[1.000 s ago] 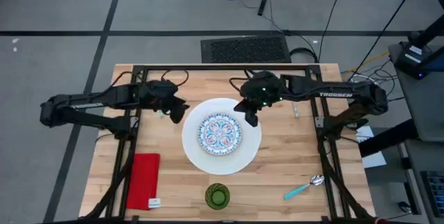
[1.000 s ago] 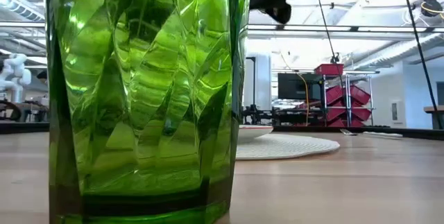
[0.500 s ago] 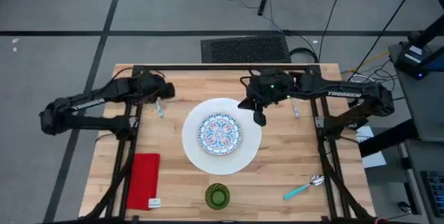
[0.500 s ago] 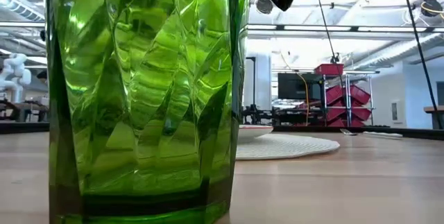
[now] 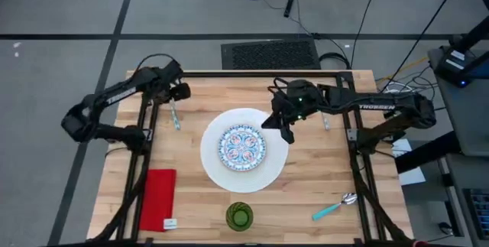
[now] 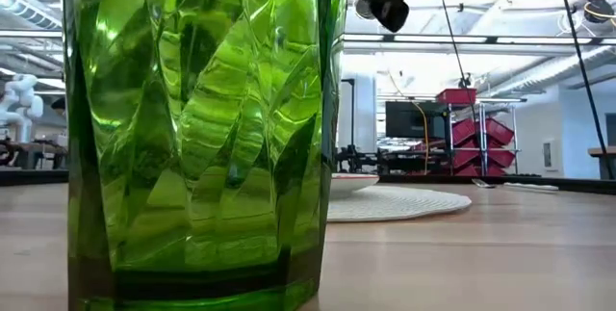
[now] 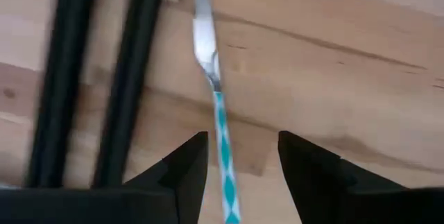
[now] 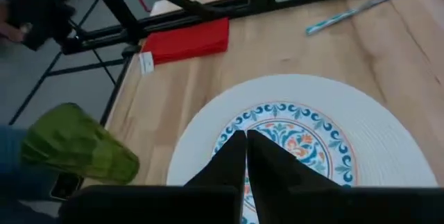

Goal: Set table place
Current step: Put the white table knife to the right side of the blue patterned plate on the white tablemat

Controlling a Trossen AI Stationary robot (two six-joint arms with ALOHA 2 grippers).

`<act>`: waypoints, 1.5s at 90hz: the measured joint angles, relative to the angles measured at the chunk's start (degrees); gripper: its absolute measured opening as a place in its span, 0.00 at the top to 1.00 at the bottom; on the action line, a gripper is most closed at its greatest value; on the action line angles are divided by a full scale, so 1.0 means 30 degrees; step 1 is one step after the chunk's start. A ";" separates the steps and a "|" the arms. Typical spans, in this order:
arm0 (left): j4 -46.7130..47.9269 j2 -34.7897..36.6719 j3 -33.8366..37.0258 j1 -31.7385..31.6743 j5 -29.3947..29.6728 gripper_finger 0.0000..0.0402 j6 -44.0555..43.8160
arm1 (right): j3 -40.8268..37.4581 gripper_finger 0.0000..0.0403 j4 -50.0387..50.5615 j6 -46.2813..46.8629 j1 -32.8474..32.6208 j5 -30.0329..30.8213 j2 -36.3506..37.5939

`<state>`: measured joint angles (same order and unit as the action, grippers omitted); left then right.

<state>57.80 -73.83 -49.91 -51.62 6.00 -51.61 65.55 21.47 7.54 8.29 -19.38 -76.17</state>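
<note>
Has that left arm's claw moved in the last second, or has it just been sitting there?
Yes. In the high view the left gripper has pulled away from the white placemat toward the table's far left corner.

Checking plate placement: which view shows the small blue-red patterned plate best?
The high view: the small blue-red patterned plate shows whole, centred on the large white round placemat. The right wrist view's closed fingers cover part; the low view shows only an edge; the left wrist view misses it.

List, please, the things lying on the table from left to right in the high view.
Red napkin → teal-handled utensil by the left gripper → green cup → utensil behind the right arm → teal-handled spoon.
</note>
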 joint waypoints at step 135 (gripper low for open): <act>-0.1299 0.2697 0.1832 0.0896 -0.1645 0.99 0.1271 | -0.0010 1.00 0.0772 0.0345 -0.0552 0.0432 0.0148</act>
<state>53.90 -65.74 -44.41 -48.93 1.06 -47.79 65.52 23.79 8.58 6.63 -18.09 -75.72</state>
